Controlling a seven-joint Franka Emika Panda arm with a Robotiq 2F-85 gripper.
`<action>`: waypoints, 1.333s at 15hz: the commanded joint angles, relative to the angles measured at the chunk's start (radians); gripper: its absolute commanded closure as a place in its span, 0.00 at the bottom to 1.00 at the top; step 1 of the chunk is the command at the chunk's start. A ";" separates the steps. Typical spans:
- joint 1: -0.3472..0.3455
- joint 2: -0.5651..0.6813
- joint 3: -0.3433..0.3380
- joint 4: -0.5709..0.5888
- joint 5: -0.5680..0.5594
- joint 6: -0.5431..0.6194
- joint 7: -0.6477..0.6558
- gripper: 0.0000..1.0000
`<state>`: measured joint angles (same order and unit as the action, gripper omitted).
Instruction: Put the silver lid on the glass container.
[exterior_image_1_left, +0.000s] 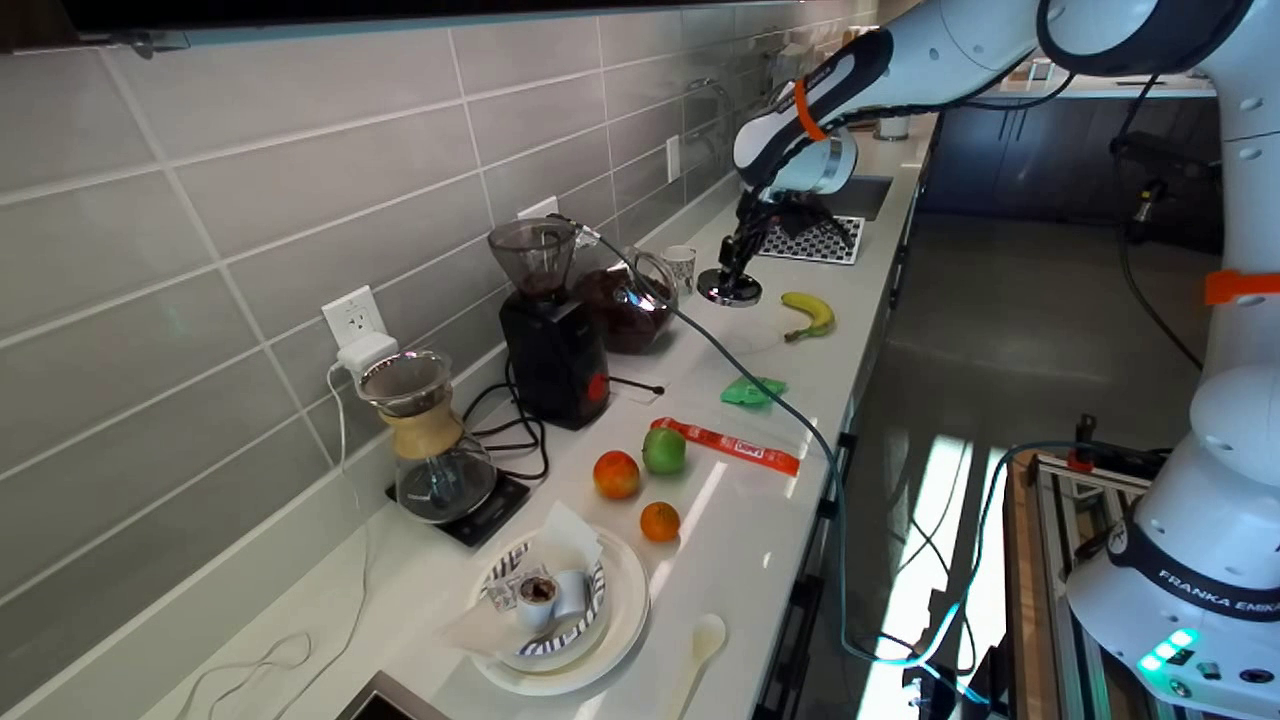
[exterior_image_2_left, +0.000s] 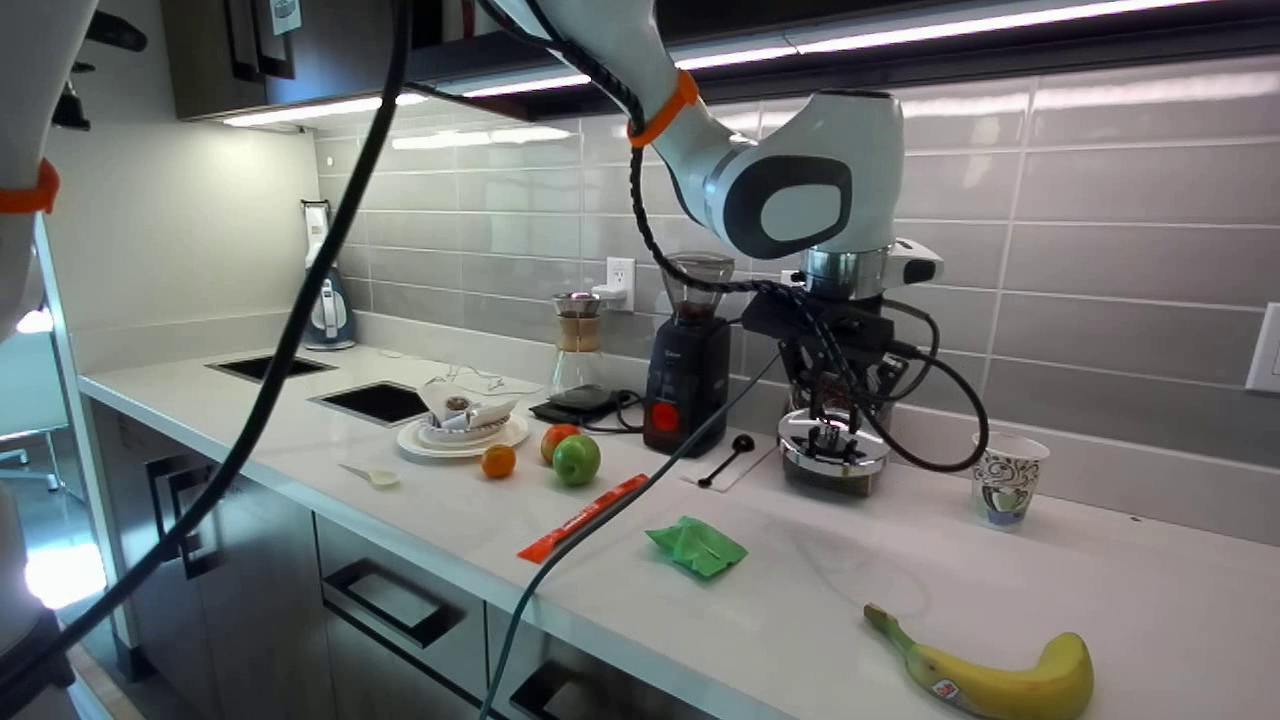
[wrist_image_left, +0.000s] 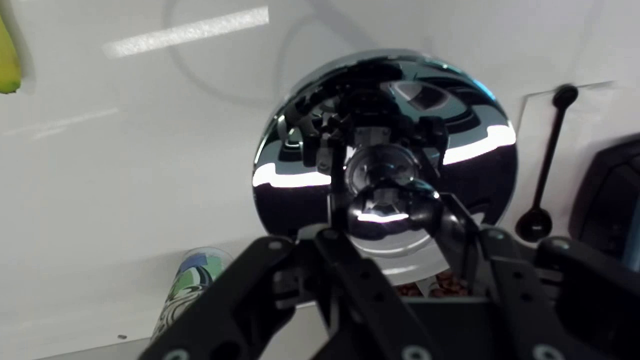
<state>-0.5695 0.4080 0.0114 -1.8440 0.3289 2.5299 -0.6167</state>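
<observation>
Above the white counter (exterior_image_2_left: 800, 590), our gripper (wrist_image_left: 392, 212) pinches the silver lid (exterior_image_1_left: 728, 291) by its knob (wrist_image_left: 381, 220). We see the glass container (exterior_image_1_left: 625, 318) nearby, beside the black grinder (exterior_image_1_left: 555, 355).

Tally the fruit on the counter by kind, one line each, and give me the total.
Apples: 2, a green apple and a red apple
Orange: 1
Banana: 1
Total: 4
</observation>
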 joint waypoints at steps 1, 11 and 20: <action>-0.006 -0.059 0.040 -0.103 0.156 0.121 -0.119 0.79; -0.021 -0.003 0.162 -0.102 0.420 0.380 -0.296 0.79; -0.093 0.073 0.289 -0.022 0.523 0.481 -0.399 0.79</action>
<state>-0.6115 0.4403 0.2378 -1.9183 0.7868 2.9809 -0.9438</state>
